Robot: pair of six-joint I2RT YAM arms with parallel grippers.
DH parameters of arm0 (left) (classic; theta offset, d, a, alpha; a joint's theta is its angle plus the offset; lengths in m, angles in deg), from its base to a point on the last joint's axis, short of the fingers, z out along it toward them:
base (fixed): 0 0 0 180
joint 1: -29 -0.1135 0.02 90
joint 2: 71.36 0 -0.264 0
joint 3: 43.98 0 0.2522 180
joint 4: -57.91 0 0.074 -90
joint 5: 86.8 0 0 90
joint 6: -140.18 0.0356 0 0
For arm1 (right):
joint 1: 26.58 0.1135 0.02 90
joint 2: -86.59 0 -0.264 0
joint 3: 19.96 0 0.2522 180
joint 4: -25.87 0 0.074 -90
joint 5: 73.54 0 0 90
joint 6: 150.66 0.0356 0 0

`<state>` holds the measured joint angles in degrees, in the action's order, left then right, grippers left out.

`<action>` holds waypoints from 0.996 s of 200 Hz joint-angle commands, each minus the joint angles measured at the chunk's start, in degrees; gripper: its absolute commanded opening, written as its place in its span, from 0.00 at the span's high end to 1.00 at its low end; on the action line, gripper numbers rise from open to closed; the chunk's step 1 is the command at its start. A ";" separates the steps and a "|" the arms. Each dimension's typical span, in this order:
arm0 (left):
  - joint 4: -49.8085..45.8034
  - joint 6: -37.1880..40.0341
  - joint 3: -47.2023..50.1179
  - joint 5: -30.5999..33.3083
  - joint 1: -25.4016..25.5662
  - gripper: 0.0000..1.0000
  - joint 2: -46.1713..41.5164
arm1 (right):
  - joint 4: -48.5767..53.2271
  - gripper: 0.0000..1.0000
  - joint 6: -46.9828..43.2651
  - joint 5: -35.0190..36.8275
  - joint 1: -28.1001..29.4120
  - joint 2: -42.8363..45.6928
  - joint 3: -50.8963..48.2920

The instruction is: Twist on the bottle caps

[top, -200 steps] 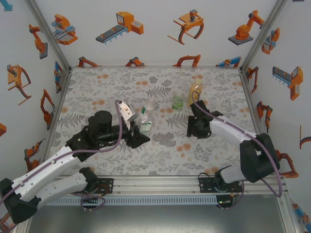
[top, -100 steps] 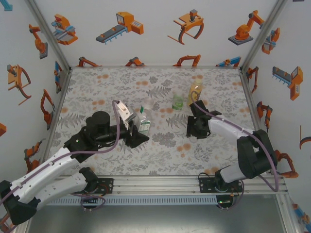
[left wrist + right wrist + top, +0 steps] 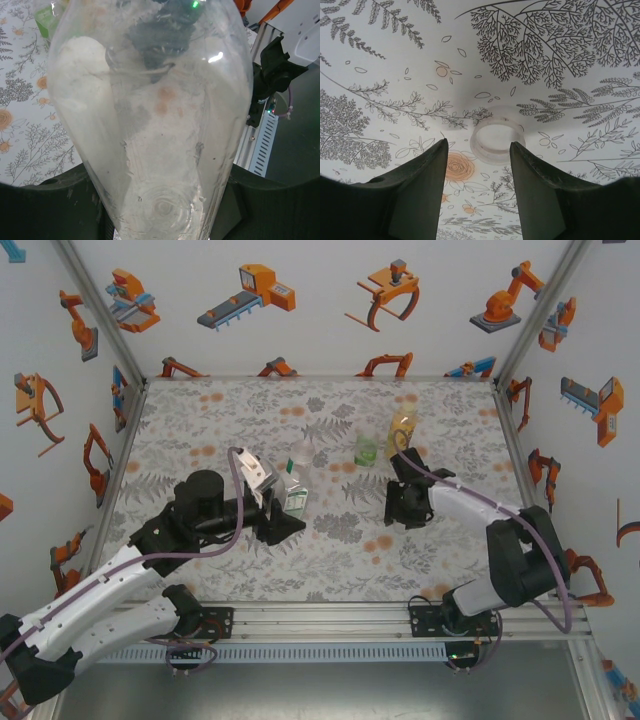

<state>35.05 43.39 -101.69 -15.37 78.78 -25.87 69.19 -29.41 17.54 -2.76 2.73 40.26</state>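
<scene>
My left gripper is clamped on the clear bottle; its colourless wall looks cloudy and smeared up close. My right gripper stands part-open, low over the floral table. A pale, translucent, ring-shaped bottle cap lies flat between its tips.

Your top view, high behind the near edge of the floral table, looking down over all of it, your left wrist view, tight against a clear bottle, your right wrist view, close above that table at a cap, both patches inside your top view.
</scene>
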 commanded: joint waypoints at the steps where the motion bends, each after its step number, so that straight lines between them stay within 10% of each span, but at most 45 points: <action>1: -0.14 -0.51 -0.18 0.15 -0.36 0.98 -0.35 | 2.28 0.50 -0.92 1.37 -0.70 2.99 1.53; 199: -0.05 -0.68 -0.12 0.00 -0.38 0.98 -0.37 | -0.01 0.46 -0.60 0.32 -2.18 -1.38 -1.18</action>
<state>35.05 43.39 -101.69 -15.37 78.78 -25.76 69.95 -29.63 17.56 -4.40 2.45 40.10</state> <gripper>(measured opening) 0.548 0.541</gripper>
